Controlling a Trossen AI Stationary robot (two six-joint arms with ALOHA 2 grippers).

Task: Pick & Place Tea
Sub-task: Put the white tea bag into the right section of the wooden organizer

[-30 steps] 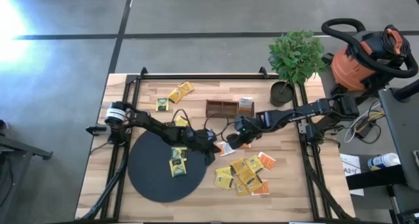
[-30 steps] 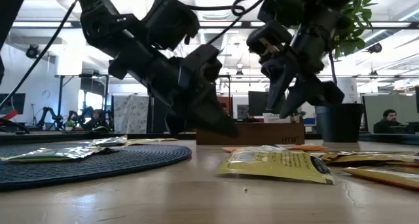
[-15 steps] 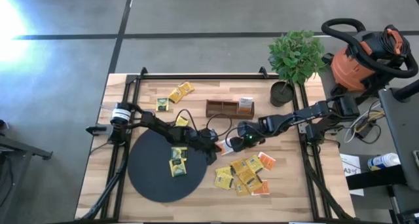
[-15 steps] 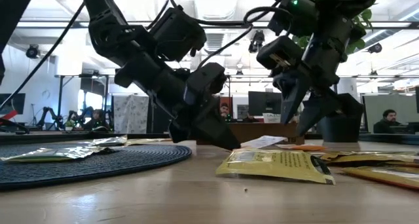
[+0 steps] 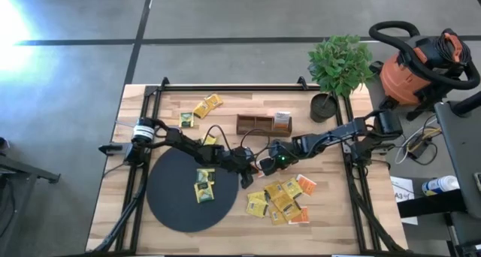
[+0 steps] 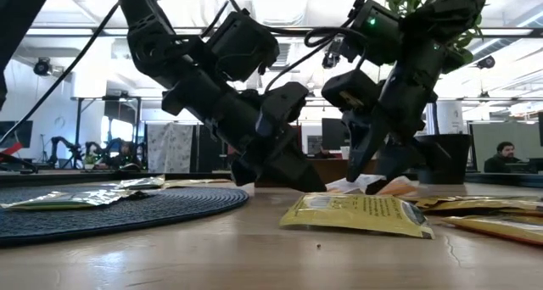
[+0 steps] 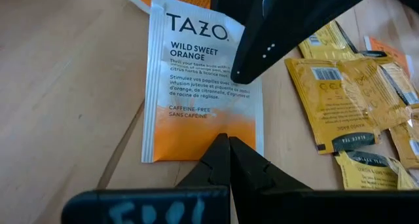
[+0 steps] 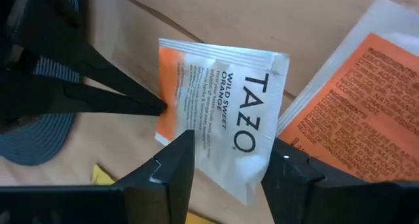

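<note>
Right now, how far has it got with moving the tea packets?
Two yellow sachets already lie on the black disc. In hand: the shut left claw pins an orange-and-white sachet while the open right claw straddles it. A pile of sachets waits on the table.

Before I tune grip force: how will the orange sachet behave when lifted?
The orange sachet is a flat paper packet, so probably light and floppy. Lying flush on the table, its edge may be hard to catch. Pinched by one end, it will likely droop.
</note>
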